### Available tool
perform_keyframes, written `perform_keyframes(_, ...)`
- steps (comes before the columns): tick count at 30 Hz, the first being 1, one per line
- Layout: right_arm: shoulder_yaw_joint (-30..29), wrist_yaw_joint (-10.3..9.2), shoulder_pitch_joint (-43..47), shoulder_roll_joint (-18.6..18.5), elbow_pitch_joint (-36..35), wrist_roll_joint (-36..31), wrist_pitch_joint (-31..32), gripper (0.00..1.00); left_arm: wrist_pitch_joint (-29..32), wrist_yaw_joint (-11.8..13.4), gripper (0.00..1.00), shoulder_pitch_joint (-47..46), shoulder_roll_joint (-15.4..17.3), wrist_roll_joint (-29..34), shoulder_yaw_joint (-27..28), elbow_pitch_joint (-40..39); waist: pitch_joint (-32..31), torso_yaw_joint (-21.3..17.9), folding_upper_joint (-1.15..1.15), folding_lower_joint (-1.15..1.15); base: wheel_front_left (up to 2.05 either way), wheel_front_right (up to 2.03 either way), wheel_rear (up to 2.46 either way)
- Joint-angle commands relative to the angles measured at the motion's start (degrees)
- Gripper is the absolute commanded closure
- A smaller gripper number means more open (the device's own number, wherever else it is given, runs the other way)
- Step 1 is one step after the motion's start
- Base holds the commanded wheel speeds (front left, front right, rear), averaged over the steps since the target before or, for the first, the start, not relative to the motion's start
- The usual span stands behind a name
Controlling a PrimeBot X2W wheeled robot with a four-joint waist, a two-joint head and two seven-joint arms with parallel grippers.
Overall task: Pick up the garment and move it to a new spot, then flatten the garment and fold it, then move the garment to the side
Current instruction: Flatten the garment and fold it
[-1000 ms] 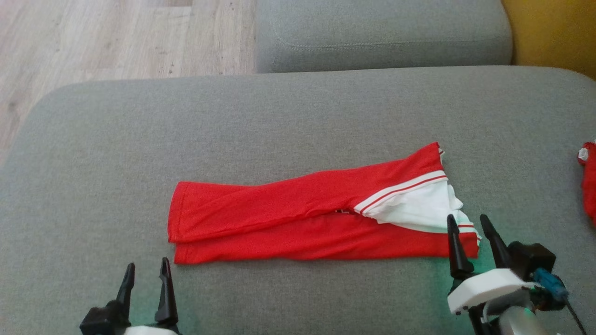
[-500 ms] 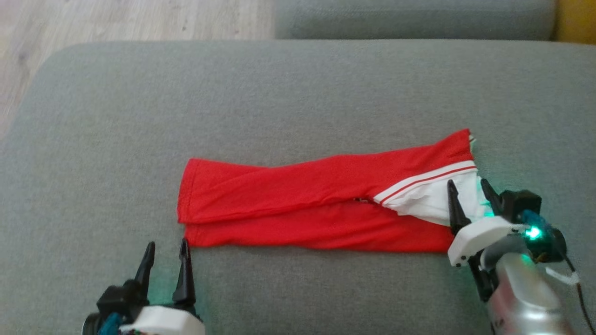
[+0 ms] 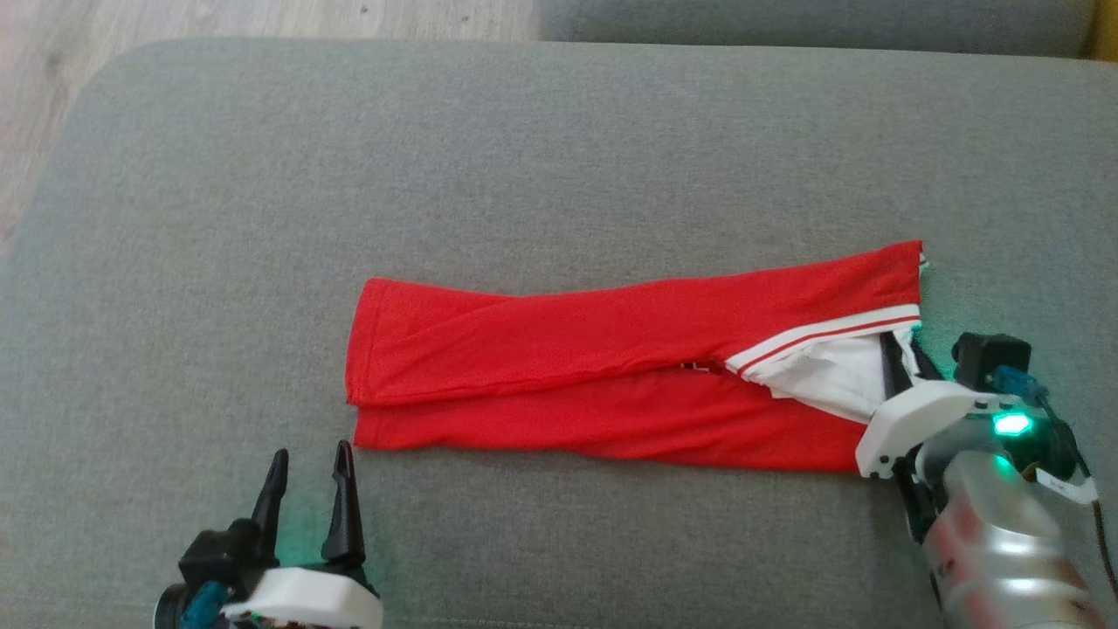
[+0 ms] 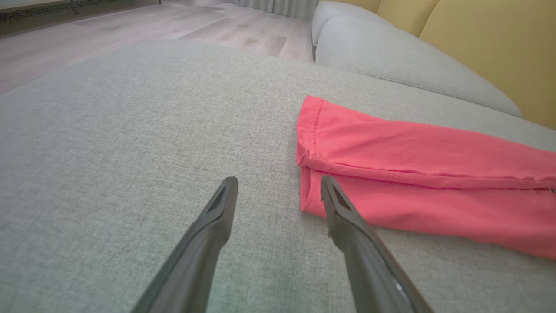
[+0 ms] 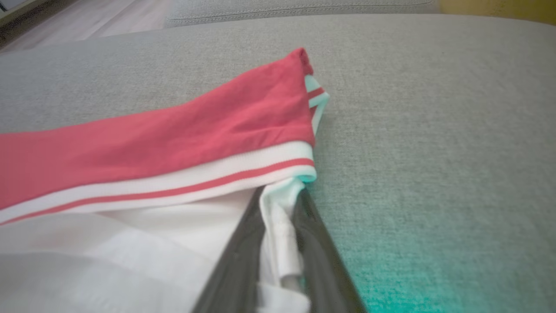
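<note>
A red garment [image 3: 611, 367] with white striped trim lies folded into a long band across the grey sofa cushion [image 3: 524, 157]. At its right end my right gripper [image 3: 901, 354] is shut on the white fabric [image 5: 280, 234], which is pinched between the two fingers in the right wrist view. My left gripper [image 3: 307, 456] stands open just in front of the garment's left end; in the left wrist view its right finger [image 4: 343, 213] sits beside the red hem [image 4: 310, 174], with nothing between the fingers [image 4: 217, 213].
Wooden floor [image 3: 35, 105] lies beyond the cushion's far left edge. A second grey cushion [image 4: 391, 56] and a yellow backrest [image 4: 491, 48] stand behind. Wide bare cushion surface surrounds the garment.
The right gripper moved forward onto the garment's right end and closed on the white fabric. The head camera tilted down, shifting the whole picture. The left gripper stays open near the left end.
</note>
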Motion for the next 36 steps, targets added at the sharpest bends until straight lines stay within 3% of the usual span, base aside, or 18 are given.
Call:
perform_keyframes(1,-0.03,-0.04,1.69,-0.02,1.60,0.23,0.38,1.00,-0.55,0.32,0.00,-1.79,0.13,-0.20,1.80,-1.02,-0.64,-0.65,0.00,0.00,0.00,0.00,0.00)
perform_keyframes(6,-2.70,-0.04,1.62,-1.99,-0.95,0.18,-0.52,1.00,-0.55,0.09,0.00,-1.44,0.13,0.07,1.56,-0.98,-1.98,-1.76,0.00,0.00,0.00,0.00,0.00)
perform_keyframes(11,-2.33,-0.04,1.99,-1.35,-10.31,1.13,-0.73,1.00,-0.55,-0.26,0.00,-0.28,0.13,1.23,1.31,-0.60,-4.05,-2.76,0.00,0.00,0.00,0.00,0.00)
perform_keyframes(17,11.32,-0.04,4.56,1.02,-20.66,10.96,-0.75,1.00,-0.55,-0.54,0.00,0.79,0.13,1.64,0.36,0.21,-6.61,-1.93,0.00,0.00,0.00,0.00,0.00)
perform_keyframes(20,22.03,-0.04,7.40,1.09,-25.33,21.87,-0.75,1.00,-0.55,-0.80,0.00,0.96,0.13,2.36,-0.60,0.35,-7.27,0.05,0.00,0.00,0.00,0.00,0.00)
perform_keyframes(25,35.31,-0.04,10.19,1.11,-29.26,32.84,-0.76,1.00,-0.55,-0.96,0.00,0.61,0.13,3.61,-1.15,0.23,-7.13,5.06,0.00,0.00,0.00,0.00,0.00)
perform_keyframes(36,44.85,-0.04,6.60,1.12,-28.18,41.40,-0.76,1.00,-0.55,-1.96,0.00,-0.18,0.13,4.51,-3.57,0.50,-5.94,15.60,0.00,0.00,0.00,0.00,0.00)
